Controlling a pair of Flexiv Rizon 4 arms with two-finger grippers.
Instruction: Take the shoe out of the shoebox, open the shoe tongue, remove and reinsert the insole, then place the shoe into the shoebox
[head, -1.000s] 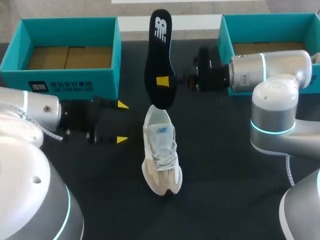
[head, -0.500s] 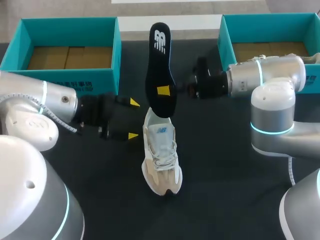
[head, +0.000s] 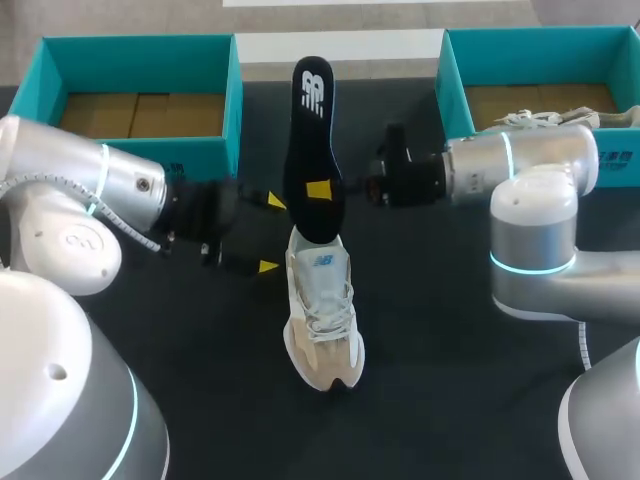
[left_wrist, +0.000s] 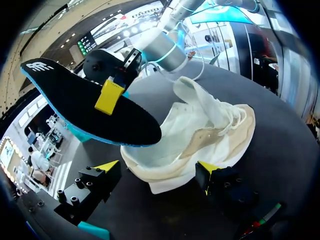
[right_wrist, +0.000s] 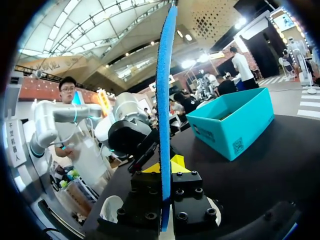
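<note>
Your right gripper (head: 326, 190) is clamped on the black insole (head: 310, 130), one yellow tip on each flat side. You can see this best in the right wrist view, where the thin blue edge of the insole runs straight up between the two fingers. The insole is held on its end, over the heel end of the shoe (head: 322, 315), with its low end right at the shoe's opening. I think it is held this way so it can slide down into the shoe, toe end first.

The shoe sits on the black table (head: 450, 400), toe pointing at you, out of any box.

Your left gripper (head: 270, 233) is on the left side of the shoe's heel, fingers wide apart and holding nothing. I can't tell if it touches the shoe. It looks ready to hold the heel so the shoe won't slip while the insole goes in.

Two teal shoeboxes (head: 120, 160) stand past the shoe, one on each side.
</note>
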